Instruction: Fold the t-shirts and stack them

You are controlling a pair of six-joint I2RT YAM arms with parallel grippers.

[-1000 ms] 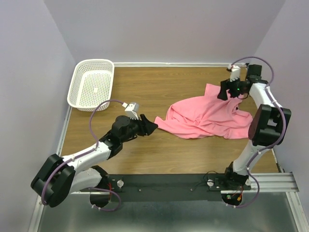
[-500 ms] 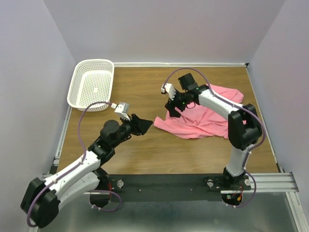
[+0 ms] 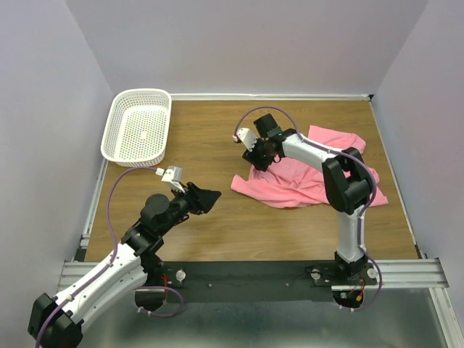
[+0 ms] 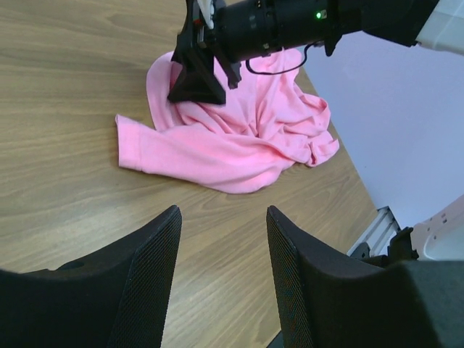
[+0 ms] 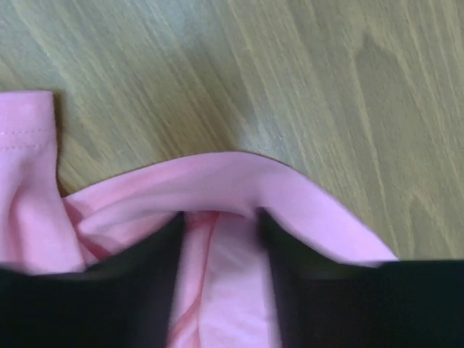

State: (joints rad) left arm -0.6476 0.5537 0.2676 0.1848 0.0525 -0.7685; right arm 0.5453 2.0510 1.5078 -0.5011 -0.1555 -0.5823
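Your left jaws stand apart at the bottom of the view, two dark textured fingers with only the bare wood of the table between them. Ahead of the jaws and well clear of them, the salmon-pink t-shirt lies crumpled on the table, one flap reaching out to the left. Beyond it the right arm comes in across the top, its dark jaws down on the shirt's far left part. Right of your jaws the table ends at a metal rail, with a lilac wall behind.
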